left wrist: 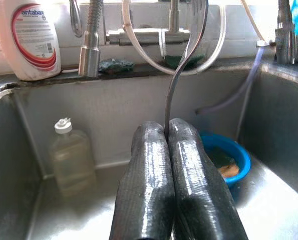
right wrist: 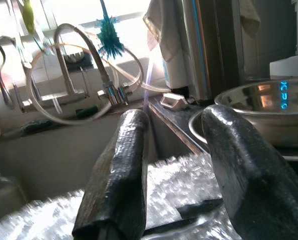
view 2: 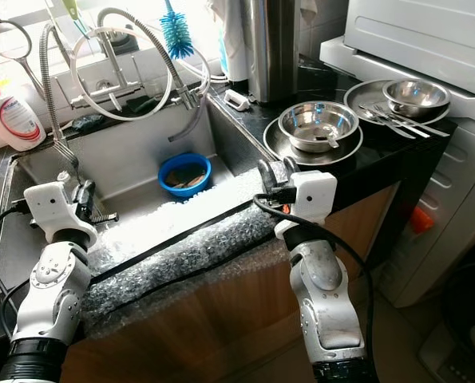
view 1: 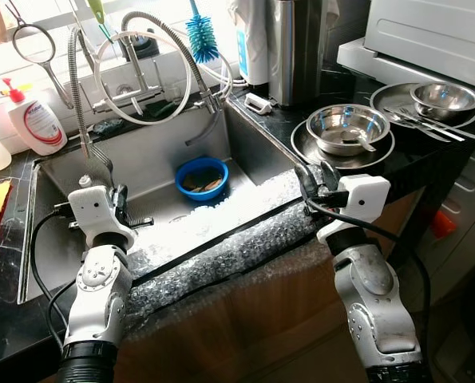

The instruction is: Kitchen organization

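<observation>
Left wrist view: left tool (left wrist: 168,131) pinches a thin metal handle (left wrist: 181,75); right wrist view: right tool (right wrist: 181,125) spread above bubble wrap (right wrist: 179,172).

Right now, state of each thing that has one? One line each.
Left gripper: shut, thin utensil handle held, over the sink.
Right gripper: open, at the sink's front edge.
Blue bowl: upright in the sink, scraps inside.
Plastic bottle: upright, capped.
Steel bowl: upright on a plate, spoon inside.

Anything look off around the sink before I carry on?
Yes. Bubble wrap is draped over the sink's front edge, a bottle stands inside the basin, and the blue bowl holds scraps. The left gripper is shut on a thin utensil handle.
</observation>
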You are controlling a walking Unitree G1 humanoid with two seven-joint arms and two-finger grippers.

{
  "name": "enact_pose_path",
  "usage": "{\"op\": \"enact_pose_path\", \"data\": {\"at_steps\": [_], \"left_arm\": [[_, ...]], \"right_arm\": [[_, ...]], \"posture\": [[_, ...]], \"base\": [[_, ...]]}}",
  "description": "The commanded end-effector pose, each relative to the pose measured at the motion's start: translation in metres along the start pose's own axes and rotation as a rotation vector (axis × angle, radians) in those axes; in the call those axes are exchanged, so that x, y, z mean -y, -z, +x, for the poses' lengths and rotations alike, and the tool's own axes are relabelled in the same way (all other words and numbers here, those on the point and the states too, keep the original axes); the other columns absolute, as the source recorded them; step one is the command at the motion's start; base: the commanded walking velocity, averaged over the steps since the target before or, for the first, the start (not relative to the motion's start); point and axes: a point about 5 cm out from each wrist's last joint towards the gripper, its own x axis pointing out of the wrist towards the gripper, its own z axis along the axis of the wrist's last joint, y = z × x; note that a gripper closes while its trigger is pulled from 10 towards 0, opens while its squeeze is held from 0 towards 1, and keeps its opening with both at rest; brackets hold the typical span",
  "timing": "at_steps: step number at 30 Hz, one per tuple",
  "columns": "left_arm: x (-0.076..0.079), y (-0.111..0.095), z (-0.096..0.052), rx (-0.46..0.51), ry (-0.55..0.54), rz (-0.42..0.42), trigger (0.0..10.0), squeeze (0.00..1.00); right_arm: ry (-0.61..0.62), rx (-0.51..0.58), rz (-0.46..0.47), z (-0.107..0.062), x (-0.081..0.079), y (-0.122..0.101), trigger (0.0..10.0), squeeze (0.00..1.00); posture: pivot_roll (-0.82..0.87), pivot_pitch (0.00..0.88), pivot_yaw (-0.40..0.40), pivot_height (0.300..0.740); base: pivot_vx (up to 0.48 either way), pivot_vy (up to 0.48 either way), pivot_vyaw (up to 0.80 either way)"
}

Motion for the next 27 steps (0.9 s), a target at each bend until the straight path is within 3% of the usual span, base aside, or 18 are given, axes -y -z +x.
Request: {"op": "enact_pose_path", "data": {"at_steps": [1, 4, 5, 6, 9, 27], "left_arm": [[-0.007, 0.010, -0.007, -0.037, -0.012, 0.046, 10.0, 0.00], [-0.005, 0.010, -0.009, -0.032, -0.009, 0.049, 10.0, 0.00], [-0.004, 0.011, -0.010, -0.031, -0.005, 0.052, 10.0, 0.06], [-0.004, 0.011, -0.010, -0.030, -0.001, 0.055, 10.0, 0.35], [-0.001, 0.009, -0.011, -0.024, 0.007, 0.060, 10.0, 1.00], [0.003, 0.002, -0.007, -0.002, 0.011, 0.028, 10.0, 1.00]], "right_arm": [[0.006, -0.008, -0.020, 0.003, 0.003, 0.000, 10.0, 0.00], [0.015, -0.013, -0.020, 0.005, 0.005, 0.001, 10.0, 0.00], [0.015, -0.014, -0.019, 0.006, 0.005, 0.002, 10.0, 0.00], [0.014, -0.015, -0.018, 0.006, 0.004, 0.003, 10.0, 0.00], [0.008, -0.016, -0.014, 0.010, 0.002, 0.003, 10.0, 0.00], [0.010, -0.017, -0.006, 0.010, -0.002, 0.004, 10.0, 0.00]], "posture": [[-0.23, 0.000, 0.096, 0.740], [-0.22, 0.000, 0.091, 0.740], [-0.21, 0.000, 0.089, 0.740], [-0.21, 0.000, 0.087, 0.740], [-0.20, 0.000, 0.084, 0.740], [-0.21, 0.000, 0.098, 0.740]], "base": [[0.000, 0.000, 0.00], [0.000, 0.000, 0.00], [0.000, 0.000, 0.00], [0.000, 0.000, 0.00], [0.000, 0.000, 0.00], [0.000, 0.000, 0.00]]}}
